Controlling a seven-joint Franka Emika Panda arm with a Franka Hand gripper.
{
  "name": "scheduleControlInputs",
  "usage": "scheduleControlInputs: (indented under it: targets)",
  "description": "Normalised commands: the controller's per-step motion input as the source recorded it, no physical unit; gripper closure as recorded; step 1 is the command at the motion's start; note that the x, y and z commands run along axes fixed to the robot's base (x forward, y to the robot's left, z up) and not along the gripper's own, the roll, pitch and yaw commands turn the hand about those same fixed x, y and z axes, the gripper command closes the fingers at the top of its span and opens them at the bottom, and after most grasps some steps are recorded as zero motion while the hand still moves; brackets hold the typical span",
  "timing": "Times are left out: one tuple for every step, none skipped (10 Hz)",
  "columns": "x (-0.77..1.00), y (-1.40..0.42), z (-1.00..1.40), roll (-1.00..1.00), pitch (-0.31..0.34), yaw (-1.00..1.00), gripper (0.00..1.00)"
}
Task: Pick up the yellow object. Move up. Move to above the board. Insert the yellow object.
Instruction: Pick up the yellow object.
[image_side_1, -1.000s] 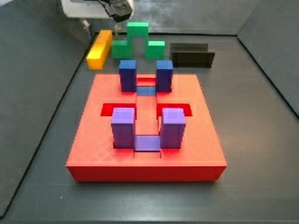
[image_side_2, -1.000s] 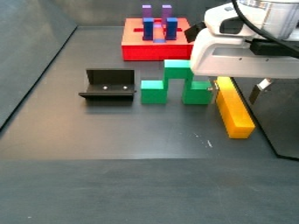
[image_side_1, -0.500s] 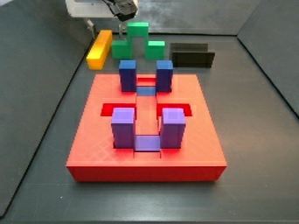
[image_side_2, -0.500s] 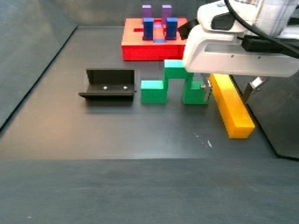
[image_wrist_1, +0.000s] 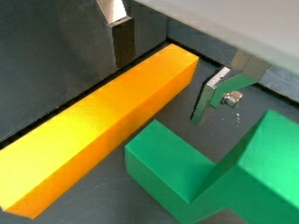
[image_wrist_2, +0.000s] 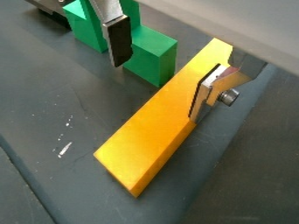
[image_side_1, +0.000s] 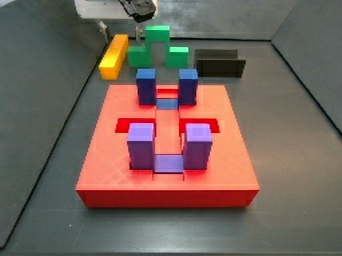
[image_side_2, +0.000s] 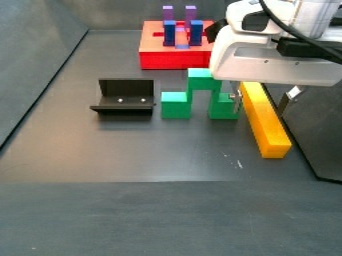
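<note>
Gripper (image_wrist_2: 163, 68) spread, straddling yellow object (image_wrist_2: 163, 131), seemingly w/o contact.

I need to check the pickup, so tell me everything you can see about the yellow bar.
The yellow object is a long, straight, smooth yellow-orange rectangular bar with plain faces and sharp edges. It lies flat on the dark floor, not on the board, beside the green stepped block. The pincer is open, one finger on each long side of the bar near one end. In both wrist views gaps show by the fingers, so it looks unclamped. It does not touch the green block.
</note>
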Motion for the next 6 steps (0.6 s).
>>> scheduleControlInputs:
  targets:
    - [0.03, 0.00, 0.00, -0.47, -0.251, -0.02, 0.00]
    - [0.14, 0.03, 0.00, -0.43, -0.170, 0.00, 0.00]
    - [0.19, 0.08, -0.05, -0.44, -0.131, 0.00, 0.00]
    - [0.29, 0.11, -0.18, -0.45, -0.066, 0.00, 0.00]
    - [0.33, 0.00, -0.29, -0.40, -0.026, 0.00, 0.00]
    - [0.31, -0.01, -0.39, -0.34, 0.000, 0.00, 0.00]
